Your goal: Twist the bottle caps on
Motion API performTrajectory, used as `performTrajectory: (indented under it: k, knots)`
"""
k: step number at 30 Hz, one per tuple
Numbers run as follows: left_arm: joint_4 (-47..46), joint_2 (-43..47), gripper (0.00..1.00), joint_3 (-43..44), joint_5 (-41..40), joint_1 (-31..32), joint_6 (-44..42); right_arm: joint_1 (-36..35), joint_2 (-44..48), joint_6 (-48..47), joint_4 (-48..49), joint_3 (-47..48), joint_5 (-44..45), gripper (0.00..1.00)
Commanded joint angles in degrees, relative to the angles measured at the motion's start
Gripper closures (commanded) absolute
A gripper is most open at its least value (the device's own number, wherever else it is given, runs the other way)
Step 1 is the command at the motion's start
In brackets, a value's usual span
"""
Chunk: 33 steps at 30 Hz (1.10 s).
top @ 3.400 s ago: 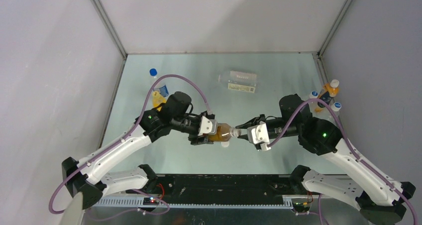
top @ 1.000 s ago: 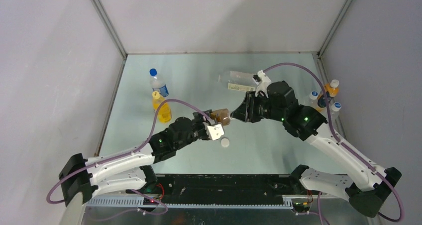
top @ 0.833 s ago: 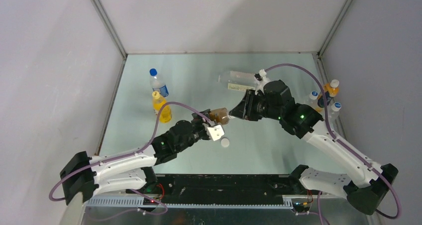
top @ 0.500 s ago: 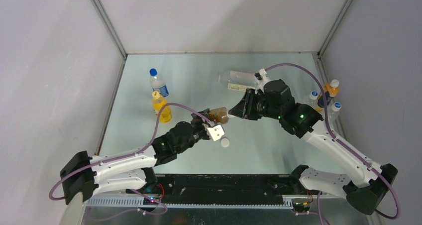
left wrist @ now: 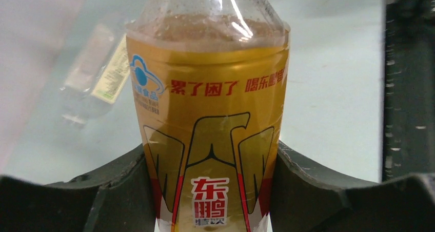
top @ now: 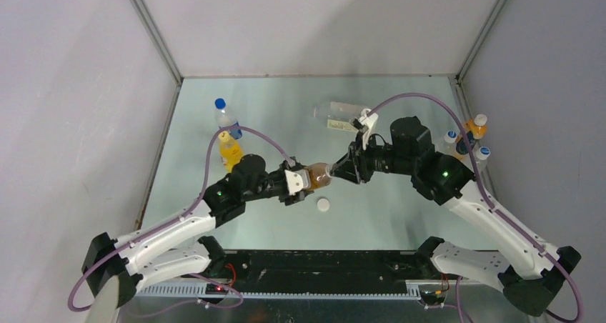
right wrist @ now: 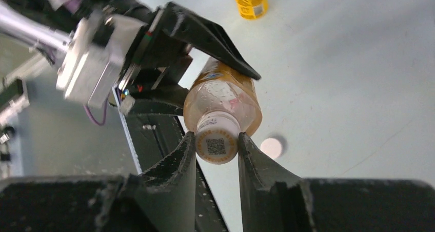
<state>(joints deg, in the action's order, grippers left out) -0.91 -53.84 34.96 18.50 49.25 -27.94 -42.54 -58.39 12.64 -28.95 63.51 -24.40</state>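
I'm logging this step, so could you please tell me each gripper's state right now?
Left gripper: shut on the brown-drink bottle.
Right gripper: shut on the white cap on that bottle's neck.

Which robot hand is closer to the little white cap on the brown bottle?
Right. The right gripper pinches the white cap itself; the left gripper holds the brown bottle farther down, around its label.
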Motion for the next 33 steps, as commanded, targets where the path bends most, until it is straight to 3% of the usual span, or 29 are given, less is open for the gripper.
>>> performTrajectory:
  k: [1,4,10,18,27,33]
  knots:
    - [-5.63,0.51,1.00,6.23,20.57,-0.91,4.51,-1.53,1.33,-16.95,1.43,-0.51,-14.74,1.00]
    - [-4.41,-0.38,1.00,7.24,23.17,-1.10,4.58,-1.11,2.59,-23.58,0.64,-0.50,-20.83,1.00]
    - [-5.12,-0.05,1.00,7.69,24.88,-1.17,3.91,0.82,1.98,-27.68,-4.33,1.14,-27.33,1.00]
    - [-5.72,-0.64,1.00,8.99,22.91,-1.07,3.60,-1.09,-0.60,-28.81,-9.22,3.48,-24.04,1.00]
    - [-8.08,-0.85,1.00,11.22,12.11,-0.94,10.27,-3.29,-1.90,-30.55,-11.56,3.47,-15.57,1.00]
    - [-12.12,-0.97,1.00,10.36,12.36,-0.81,14.07,-3.36,-3.60,-31.13,-12.40,3.47,-15.88,1.00]
